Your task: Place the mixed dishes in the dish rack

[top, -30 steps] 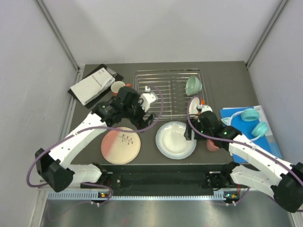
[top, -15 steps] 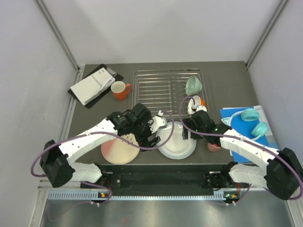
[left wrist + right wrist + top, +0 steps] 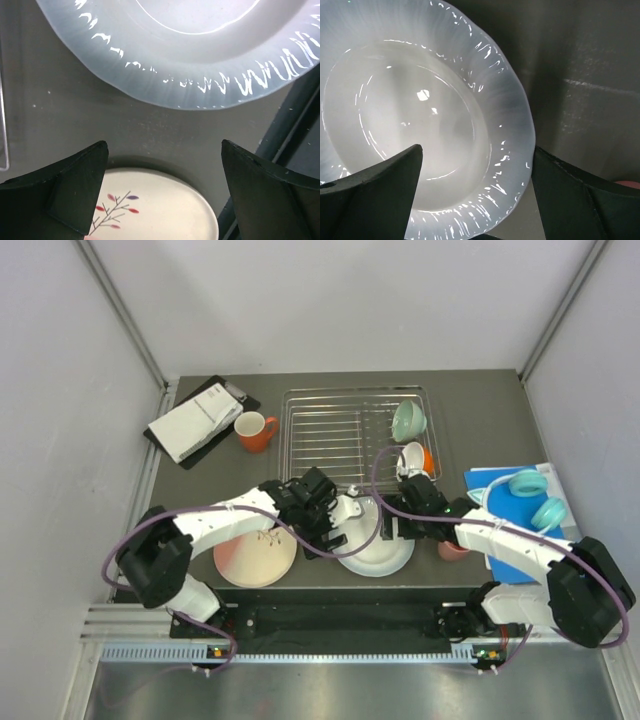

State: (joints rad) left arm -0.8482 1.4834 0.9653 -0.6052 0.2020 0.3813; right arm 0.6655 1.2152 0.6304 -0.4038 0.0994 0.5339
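Note:
The white plate (image 3: 375, 545) with its pale blue rim lies flat at the table's front middle. Left of it lies the pink-and-cream plate (image 3: 250, 555). My left gripper (image 3: 335, 528) hangs open and low over the gap between the two plates; in the left wrist view the white plate (image 3: 200, 75) and the sprig plate (image 3: 160, 210) flank that gap, and nothing is between my gripper's (image 3: 163, 150) fingers. My right gripper (image 3: 477, 150) is open, straddling the white plate's (image 3: 420, 125) right rim. The dish rack (image 3: 340, 435) holds the mint green bowl (image 3: 408, 420). The orange mug (image 3: 256, 430) stands left of the rack. The salmon-pink cup (image 3: 452, 551) peeks from under my right arm.
A black-and-white booklet (image 3: 195, 420) lies at the back left. Two turquoise rings (image 3: 535, 498) rest on a blue sheet (image 3: 490, 485) at the right. The table's front edge runs just below both plates.
My left gripper has swung from the rack's front left corner toward me and to the right, down between the plates. My right gripper has come down lower over the white plate's rim.

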